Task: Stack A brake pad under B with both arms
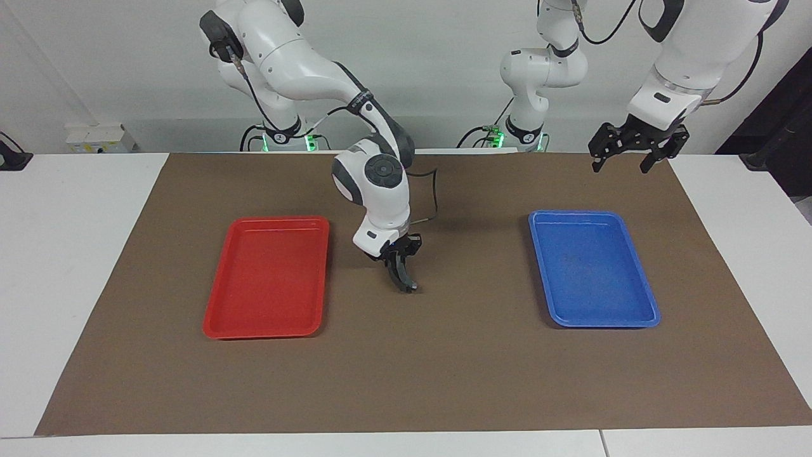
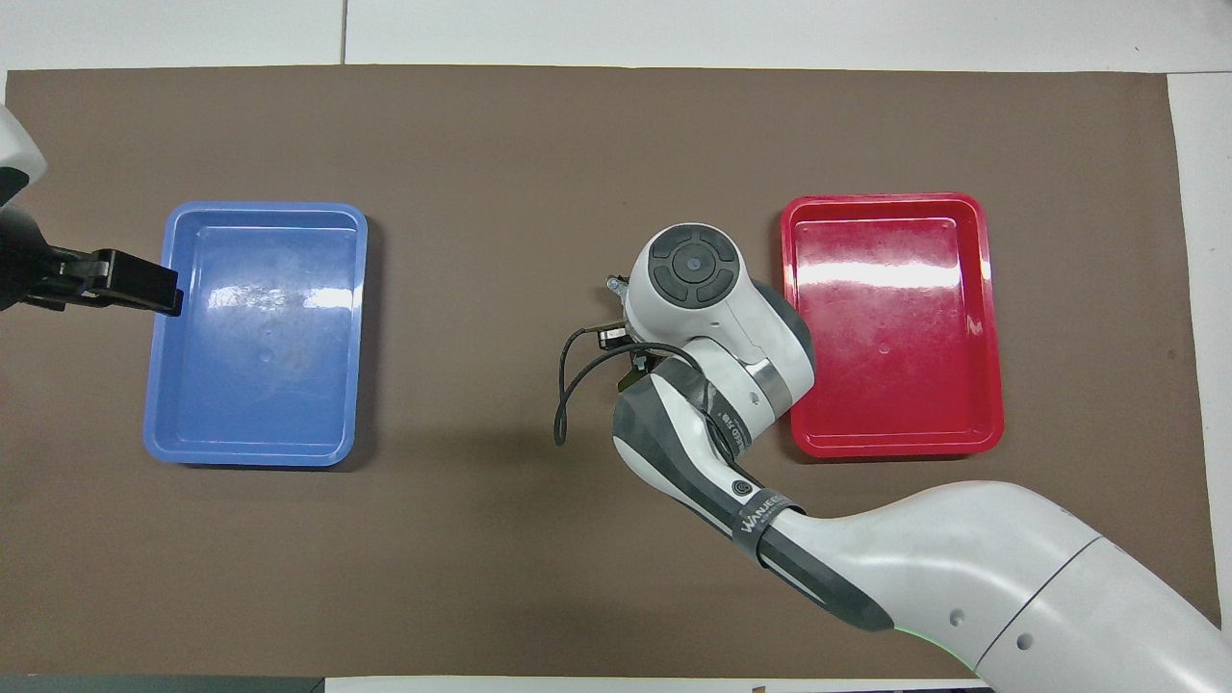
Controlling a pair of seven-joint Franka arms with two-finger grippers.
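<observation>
1. The left gripper point(image 1: 634, 154) is left waiting, raised over the brown mat point(image 1: 444, 368) beside the blue tray point(image 1: 653, 317), its fingers point(image 1: 597, 158) released.
2. The right gripper point(image 1: 405, 279) is set low, tip at the mat, between the red tray point(image 1: 212, 330) and the blue one; something is most likely gripped.
3. Neither the A brake pad nor B is plainly seen; none lies in a tray.
4. The grip should be confirmed before lifting, and the lift off the counter made straight upward.

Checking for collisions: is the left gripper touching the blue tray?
Apart. The facing view shows the left gripper hanging in the air, well above the blue tray; overhead they merely overlap.
</observation>
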